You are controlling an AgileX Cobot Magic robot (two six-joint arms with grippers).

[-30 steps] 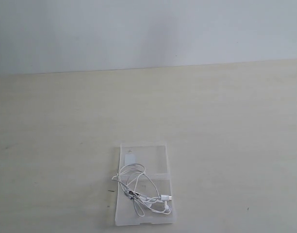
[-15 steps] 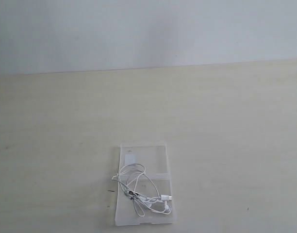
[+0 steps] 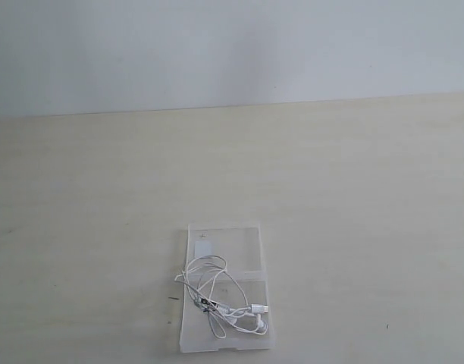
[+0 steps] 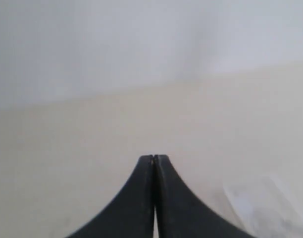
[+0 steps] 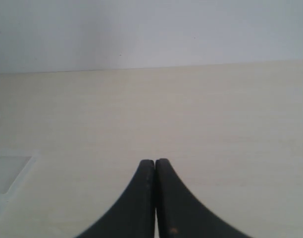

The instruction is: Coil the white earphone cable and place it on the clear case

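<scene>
On the table (image 3: 353, 189), the case (image 3: 243, 244) lies at six o'clock. The cable (image 3: 208, 305) sits loosely looped on its six o'clock half, one loop past the nine o'clock edge. I judge any nudge could spring the wire off the slick plastic. My left gripper (image 4: 154, 158) and right gripper (image 5: 154, 161) are pressed together, empty, touching nothing.

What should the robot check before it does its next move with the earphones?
1. The white earphone cable lies on the clear case: ok.
2. Cable coiled neatly: not ok, it is a loose tangle.
3. The left pincer holds nothing: ok, shut and empty.
4. The right pincer holds nothing: ok, shut and empty.
5. Whole cable inside the case's edges: cannot tell, one loop sits right at an edge.
</scene>
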